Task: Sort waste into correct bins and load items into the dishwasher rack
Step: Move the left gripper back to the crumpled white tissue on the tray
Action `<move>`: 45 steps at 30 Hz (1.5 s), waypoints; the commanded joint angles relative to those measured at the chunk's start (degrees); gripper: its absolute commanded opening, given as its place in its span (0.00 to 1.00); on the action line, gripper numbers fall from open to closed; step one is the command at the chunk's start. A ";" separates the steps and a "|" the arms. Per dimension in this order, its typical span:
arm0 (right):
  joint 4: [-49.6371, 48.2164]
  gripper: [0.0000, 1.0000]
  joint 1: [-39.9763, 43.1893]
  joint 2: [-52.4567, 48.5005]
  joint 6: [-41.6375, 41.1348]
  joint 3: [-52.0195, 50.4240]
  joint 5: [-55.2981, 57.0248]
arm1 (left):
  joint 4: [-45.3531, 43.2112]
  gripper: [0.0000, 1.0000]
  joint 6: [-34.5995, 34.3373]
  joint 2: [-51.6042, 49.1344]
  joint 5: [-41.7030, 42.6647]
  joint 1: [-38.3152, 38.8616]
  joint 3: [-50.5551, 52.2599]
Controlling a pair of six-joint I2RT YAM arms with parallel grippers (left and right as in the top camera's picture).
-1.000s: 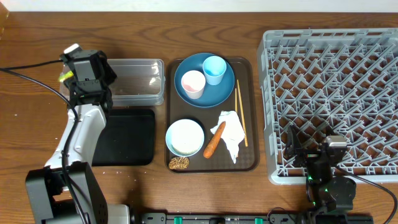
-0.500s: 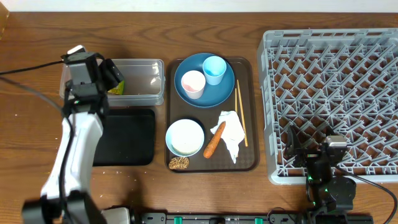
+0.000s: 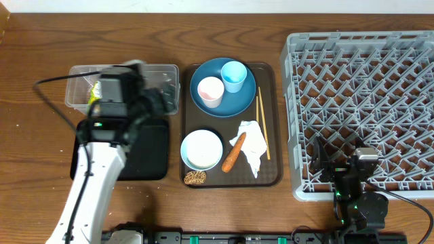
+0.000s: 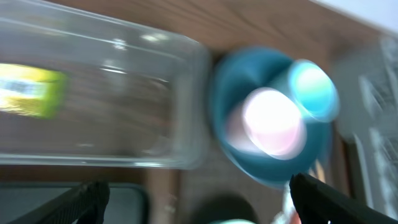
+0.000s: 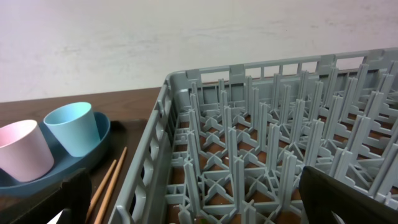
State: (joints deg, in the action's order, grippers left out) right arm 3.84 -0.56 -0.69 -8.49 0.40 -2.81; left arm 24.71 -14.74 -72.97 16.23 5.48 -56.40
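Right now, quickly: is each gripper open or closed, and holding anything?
Left gripper: open, holding nothing; the yellow-green snack wrapper lies in the clear plastic tub.
Right gripper: open, holding nothing.

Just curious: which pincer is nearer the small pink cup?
Left. The left pincer is beside the small pink cup, over the clear plastic tub's end; the right pincer rests at the grey rack's near edge.

we see our left arm (image 3: 91, 169) as a white link behind the black left gripper (image 3: 165, 100), a thin black cable (image 3: 38, 85) trailing; our right arm (image 3: 357, 196) is black, lit green.
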 commanded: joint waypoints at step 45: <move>0.22 0.99 0.17 0.31 0.42 -0.11 -0.02 | 24.83 0.98 12.81 -35.60 -1.73 40.26 -29.44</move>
State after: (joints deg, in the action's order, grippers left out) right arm 3.86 -0.56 -0.69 -8.49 0.40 -2.81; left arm 50.00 -2.70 -109.19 14.83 45.08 -85.10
